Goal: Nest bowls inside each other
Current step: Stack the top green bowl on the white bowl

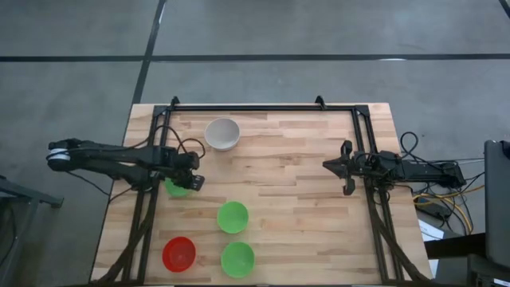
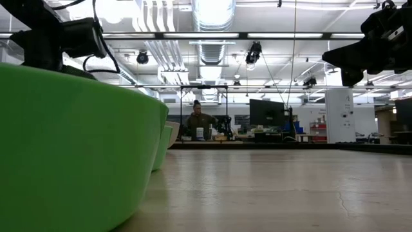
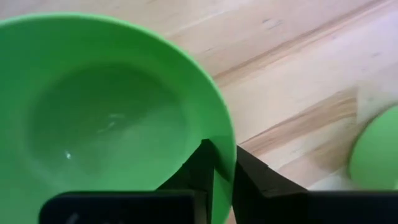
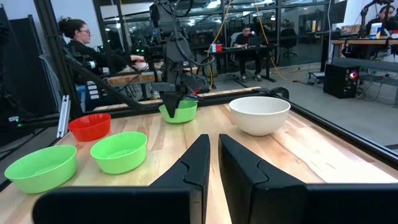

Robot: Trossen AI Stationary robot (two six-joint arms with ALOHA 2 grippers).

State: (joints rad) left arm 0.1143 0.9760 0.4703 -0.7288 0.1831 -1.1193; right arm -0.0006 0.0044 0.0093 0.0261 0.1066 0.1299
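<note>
Presently listed, largest first: pale wooden plank table; left gripper, its fingers pinching the rim of a bright green round plastic bowl at the table's left edge; right gripper, waiting at the right side with fingers close together and holding nothing. Loose bowls: white-grey plastic bowl toward the far edge; second green bowl and third green bowl nearer the front; red plastic bowl at the front left. All lie closer to the left arm, the second green bowl nearest the held one.
</note>
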